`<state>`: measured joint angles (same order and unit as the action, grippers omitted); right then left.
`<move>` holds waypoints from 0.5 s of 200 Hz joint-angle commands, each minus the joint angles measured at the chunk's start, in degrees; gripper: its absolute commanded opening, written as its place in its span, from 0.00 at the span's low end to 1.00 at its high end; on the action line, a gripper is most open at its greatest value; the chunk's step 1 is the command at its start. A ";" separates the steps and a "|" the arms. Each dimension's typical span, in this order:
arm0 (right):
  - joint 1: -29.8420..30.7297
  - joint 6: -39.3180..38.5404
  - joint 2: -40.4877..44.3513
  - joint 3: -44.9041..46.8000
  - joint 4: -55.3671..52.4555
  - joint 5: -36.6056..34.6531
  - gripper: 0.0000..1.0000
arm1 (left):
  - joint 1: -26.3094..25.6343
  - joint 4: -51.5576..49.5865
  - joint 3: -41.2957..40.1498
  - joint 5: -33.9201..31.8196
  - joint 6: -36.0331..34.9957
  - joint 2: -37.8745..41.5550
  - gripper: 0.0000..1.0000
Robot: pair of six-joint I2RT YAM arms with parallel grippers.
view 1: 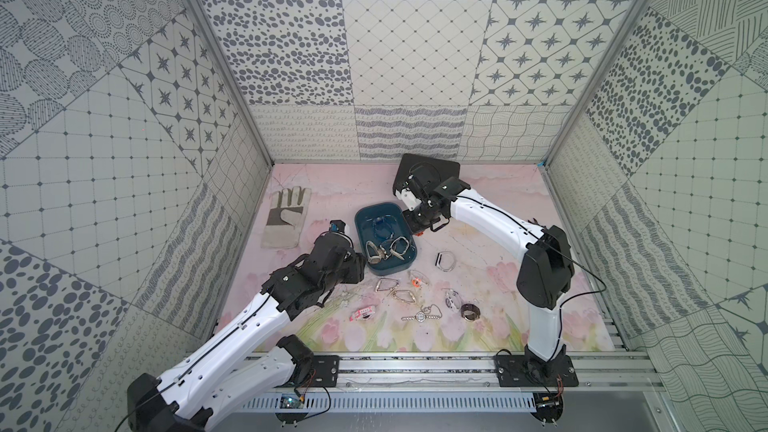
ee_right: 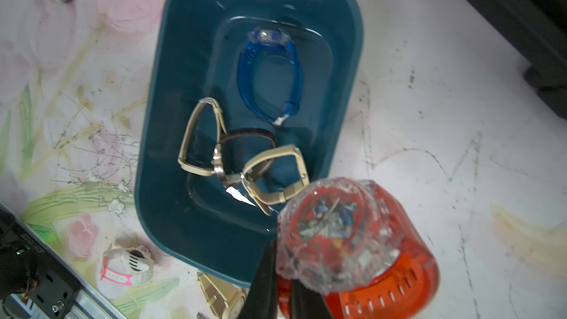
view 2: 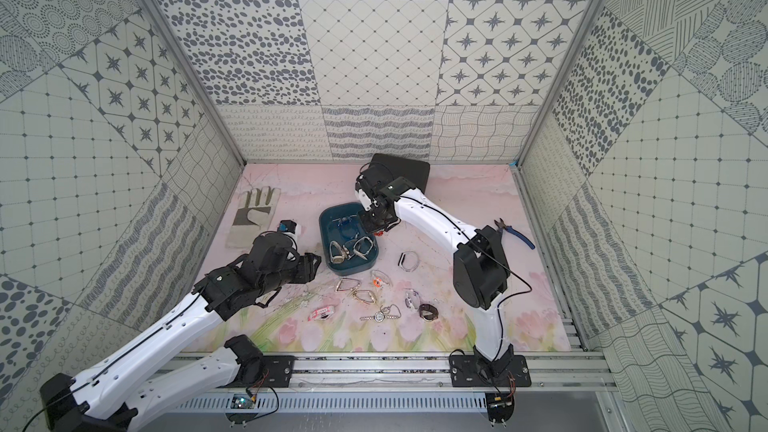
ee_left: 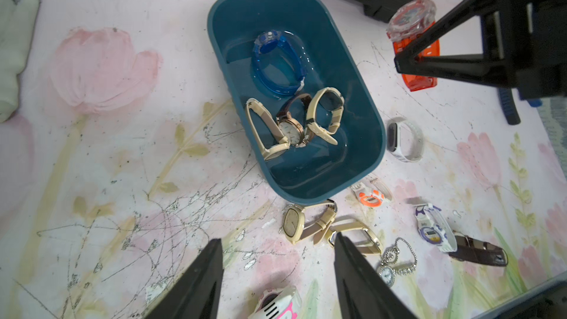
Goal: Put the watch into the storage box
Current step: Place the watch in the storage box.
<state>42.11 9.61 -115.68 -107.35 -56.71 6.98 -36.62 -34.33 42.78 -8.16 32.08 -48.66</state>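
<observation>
Grip shut on the orange watch, the right hand holds it just beside the storage box, seemingly not yet over the rim, poised to drop it in, while the left hand hovers empty, jaws apart, above the desk.

Finding: one marking only. A row of white printed characters stands on the black motor housing by the rail, in the right wrist view; it is turned and too small to read reliably. The display of the purple-and-white digital watch is illegible.
</observation>
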 commanded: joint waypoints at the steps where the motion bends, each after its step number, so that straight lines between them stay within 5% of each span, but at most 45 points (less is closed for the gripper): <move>1: 2.27 -2.59 -4.29 -9.25 -3.43 4.63 0.01 | 4.49 -1.49 -2.27 -0.16 6.45 2.17 0.62; 68: 6.52 -5.26 -23.12 -37.14 -14.12 9.40 0.01 | 7.44 -2.46 -2.00 0.96 6.35 5.83 0.61; 100: 6.87 -4.23 -28.30 -42.97 -15.45 10.51 0.01 | 7.49 -1.47 -2.16 1.73 6.32 4.58 0.60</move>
<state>49.12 5.52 -141.12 -146.63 -69.04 15.88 -29.56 -35.57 40.12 -7.79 37.39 -43.59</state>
